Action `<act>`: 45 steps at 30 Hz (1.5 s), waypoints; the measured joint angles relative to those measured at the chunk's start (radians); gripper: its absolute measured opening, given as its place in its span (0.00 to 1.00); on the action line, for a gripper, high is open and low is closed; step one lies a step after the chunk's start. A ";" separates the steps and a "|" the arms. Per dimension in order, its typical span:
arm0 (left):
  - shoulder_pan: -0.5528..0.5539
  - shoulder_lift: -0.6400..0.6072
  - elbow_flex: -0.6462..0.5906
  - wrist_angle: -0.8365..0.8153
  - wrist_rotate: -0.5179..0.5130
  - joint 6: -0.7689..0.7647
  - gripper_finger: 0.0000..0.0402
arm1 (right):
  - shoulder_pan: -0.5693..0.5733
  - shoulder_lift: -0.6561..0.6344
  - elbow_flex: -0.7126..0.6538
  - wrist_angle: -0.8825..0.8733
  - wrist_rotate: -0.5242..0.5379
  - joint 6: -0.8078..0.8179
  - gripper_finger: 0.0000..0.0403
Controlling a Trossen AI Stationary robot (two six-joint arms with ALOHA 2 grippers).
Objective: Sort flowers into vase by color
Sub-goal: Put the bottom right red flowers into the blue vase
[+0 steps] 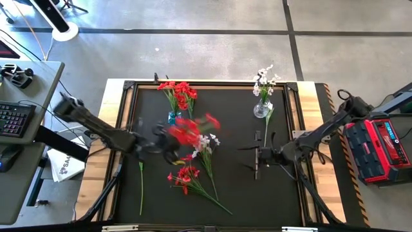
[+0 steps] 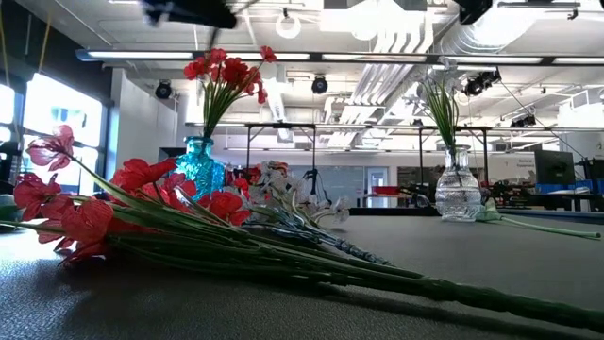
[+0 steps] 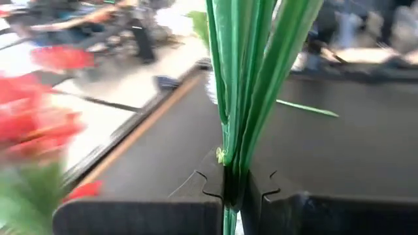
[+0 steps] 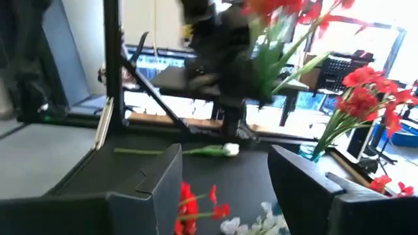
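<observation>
Holding a red sprig (image 1: 192,131) by its green stems, the left gripper (image 1: 168,149) hangs over the bench (image 1: 283,193) mid-left; the left wrist view shows its fingers (image 3: 206,186) clamped on the stems (image 3: 245,98). The blossoms are blurred and sit just short of the blue vase (image 1: 172,118), which already carries red flowers (image 1: 178,92) at the back left. The right gripper (image 1: 257,154) waits over the bench right of centre, fingers spread and empty.

Risks, as judged:
- The blue vase mouth is narrow and already full of stems; a sprig coming in tilted could catch the rim or tip the vase.
- The grip sits low on the stems, so the heavy head may swing and miss the opening.
- Sweeping blossoms could snag the red flowers already standing in the vase.

Other things:
- Clear vase (image 1: 261,109) at back right with white flowers (image 1: 264,82); one stem (image 1: 266,129) lies on the bench just in front of it.
- A loose heap of red (image 1: 185,176) and white sprigs (image 1: 206,143) lies at bench centre, stems crossing, just beside the left gripper.
- A single stem (image 1: 141,183) lies apart on the left.
- Nothing stands between the held sprig and the blue vase except the flowers already in it.
</observation>
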 joint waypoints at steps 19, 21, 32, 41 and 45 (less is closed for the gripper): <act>0.223 -0.456 -0.441 0.574 0.015 0.340 0.00 | -0.052 0.272 0.000 0.191 0.004 0.042 0.41; 0.259 -0.453 -0.441 0.559 0.016 0.338 0.00 | -0.052 0.273 0.000 0.197 0.003 0.042 0.41; 0.372 -0.374 -0.442 0.521 0.076 0.227 0.06 | -0.052 0.271 0.000 0.198 0.003 0.044 0.41; 0.392 -0.348 -0.442 0.484 0.100 0.188 0.22 | -0.051 0.271 0.000 0.198 0.003 0.050 0.41; 0.392 -0.384 -0.428 0.355 0.100 0.126 0.32 | -0.051 0.271 0.000 0.196 0.002 0.066 0.41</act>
